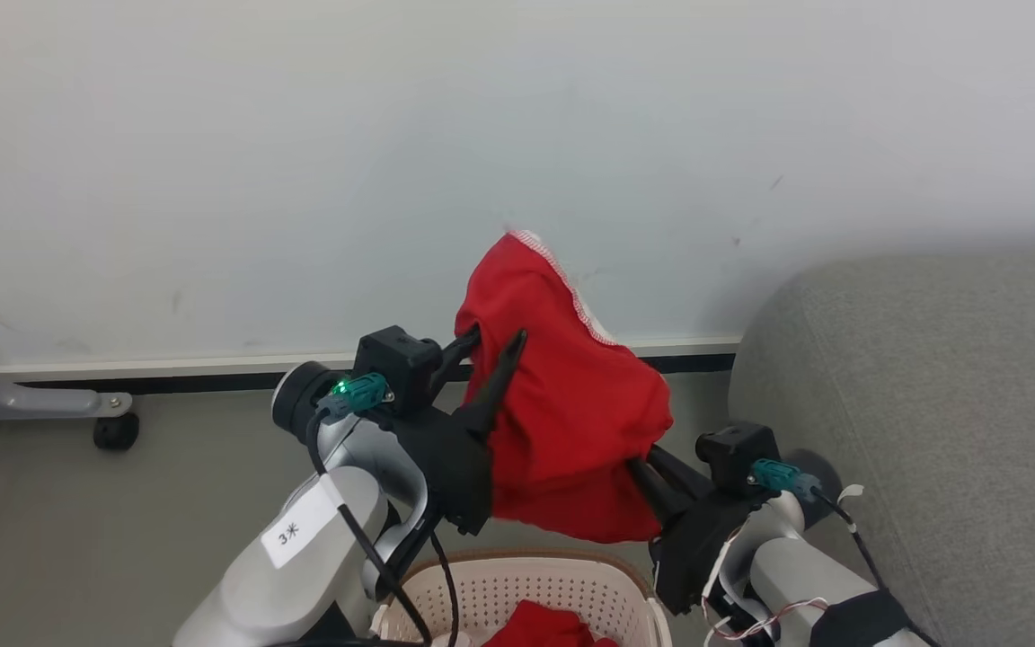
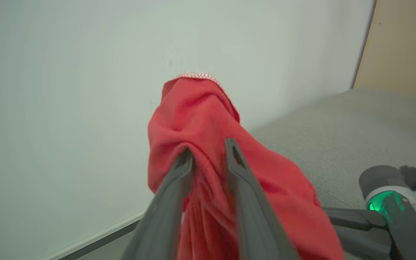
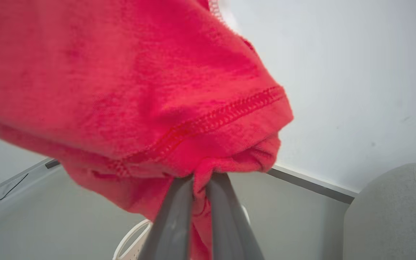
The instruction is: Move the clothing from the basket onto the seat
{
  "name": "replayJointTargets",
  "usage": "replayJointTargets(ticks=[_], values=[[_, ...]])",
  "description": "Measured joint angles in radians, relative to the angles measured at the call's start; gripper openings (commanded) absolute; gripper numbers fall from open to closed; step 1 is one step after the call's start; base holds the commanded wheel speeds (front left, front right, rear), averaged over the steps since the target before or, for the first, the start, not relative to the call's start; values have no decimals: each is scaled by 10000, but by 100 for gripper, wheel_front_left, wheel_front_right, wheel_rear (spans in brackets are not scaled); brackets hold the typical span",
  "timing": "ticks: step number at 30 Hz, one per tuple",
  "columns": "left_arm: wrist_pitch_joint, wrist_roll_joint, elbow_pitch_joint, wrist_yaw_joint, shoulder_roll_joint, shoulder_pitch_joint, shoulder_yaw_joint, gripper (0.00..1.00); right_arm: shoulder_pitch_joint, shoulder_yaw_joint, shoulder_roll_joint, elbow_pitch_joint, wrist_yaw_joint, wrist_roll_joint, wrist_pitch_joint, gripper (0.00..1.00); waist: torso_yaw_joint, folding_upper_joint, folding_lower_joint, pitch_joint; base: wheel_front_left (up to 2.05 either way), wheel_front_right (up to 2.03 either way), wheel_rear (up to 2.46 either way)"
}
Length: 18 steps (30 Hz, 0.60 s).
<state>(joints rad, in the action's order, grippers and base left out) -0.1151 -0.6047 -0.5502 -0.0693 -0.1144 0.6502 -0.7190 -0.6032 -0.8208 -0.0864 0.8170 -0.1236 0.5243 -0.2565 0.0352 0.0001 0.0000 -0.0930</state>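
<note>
A red garment [image 1: 562, 395] with white-stitched trim hangs in the air above the cream basket [image 1: 526, 584], stretched between both grippers. My left gripper [image 1: 499, 346] is opening on its left side, the fabric bunched between the fingers [image 2: 208, 151]. My right gripper [image 1: 639, 472] is shut on its lower right hem [image 3: 200, 177]. More red clothing [image 1: 540, 627] lies inside the basket at the bottom edge. The grey seat [image 1: 922, 413] rises at the right, close beside the right arm; it also shows behind the garment [image 2: 356, 126] and at the lower right [image 3: 395, 213].
A white wall [image 1: 392, 162] with a dark baseboard stands straight ahead. A grey metal leg on a black caster [image 1: 115, 429] sits at the far left on the grey floor [image 1: 140, 503]. A beige panel [image 2: 406, 43] stands past the seat.
</note>
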Motion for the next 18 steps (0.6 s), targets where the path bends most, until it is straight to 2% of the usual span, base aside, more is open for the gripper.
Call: replayJointTargets(ticks=[1, 10, 18], values=[[-13, -23, -8, 2, -48, -77, 19, 100, 0, 46, -94, -75, 0, 36, 0, 0, -67, 0, 0, -4, 0, 0, 0], [-552, -107, 90, 2, -242, -663, 222, 100, 26, 711, -865, -775, -2, 301, 0, 0, -737, 0, 0, -20, 0, 0, 0], [-876, -165, 546, -33, -244, -1522, -15, 100, 494, 1358, -1898, -1580, 0, 197, 0, 0, -1353, 0, 0, -48, 0, 0, 0]])
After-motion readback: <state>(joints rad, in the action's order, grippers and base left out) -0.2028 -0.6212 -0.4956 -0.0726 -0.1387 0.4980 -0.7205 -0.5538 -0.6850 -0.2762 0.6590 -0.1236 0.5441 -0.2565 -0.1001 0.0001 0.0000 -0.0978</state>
